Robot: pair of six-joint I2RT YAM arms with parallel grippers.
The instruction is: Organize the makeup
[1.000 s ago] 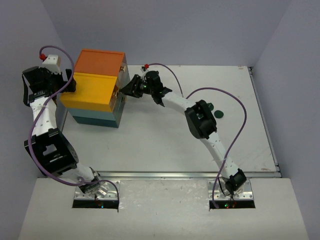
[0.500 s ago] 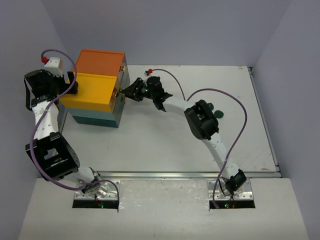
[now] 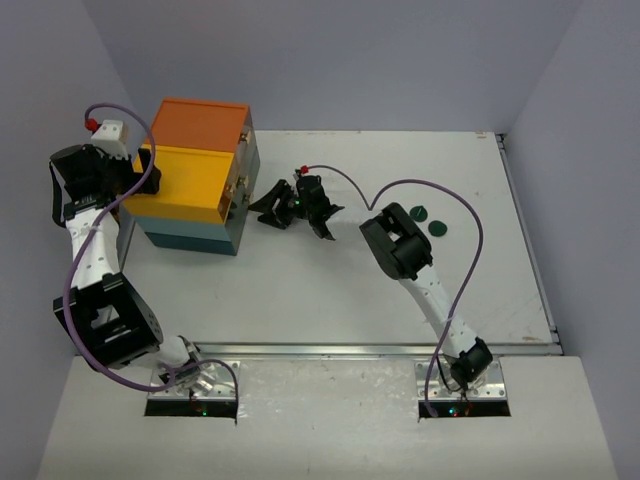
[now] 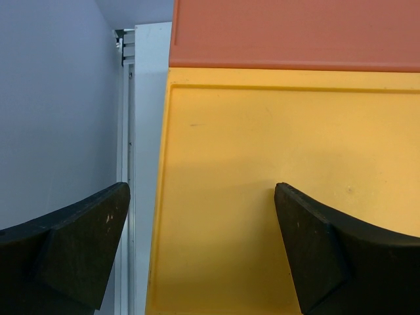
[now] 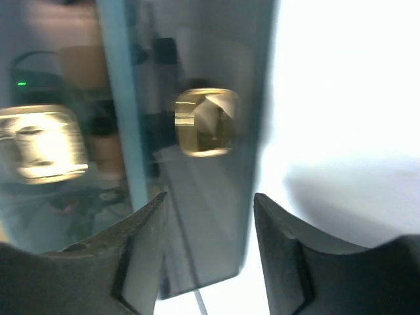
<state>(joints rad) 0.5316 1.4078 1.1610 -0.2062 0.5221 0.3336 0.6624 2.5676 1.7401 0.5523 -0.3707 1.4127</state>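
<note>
White desk [image 3: 330, 290] carries two dark green discs [image 3: 421, 212] lying flat right of centre, just beside the right arm's elbow. Left of them, the right fingers [image 5: 147, 226] hover spread apart and empty, pointed at a brass knob [image 5: 207, 123] on the drawer box [image 3: 190, 185] without touching it. At the box's left side, the left fingers [image 4: 85, 230] stand spread wide, straddling the yellow drawer's edge.

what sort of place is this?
Likely a robot lab test cell: bare white table walled by plain grey panels, left arm and right arm bolted at its near edge, orange-yellow-teal drawer box and two dark green round discs.
</note>
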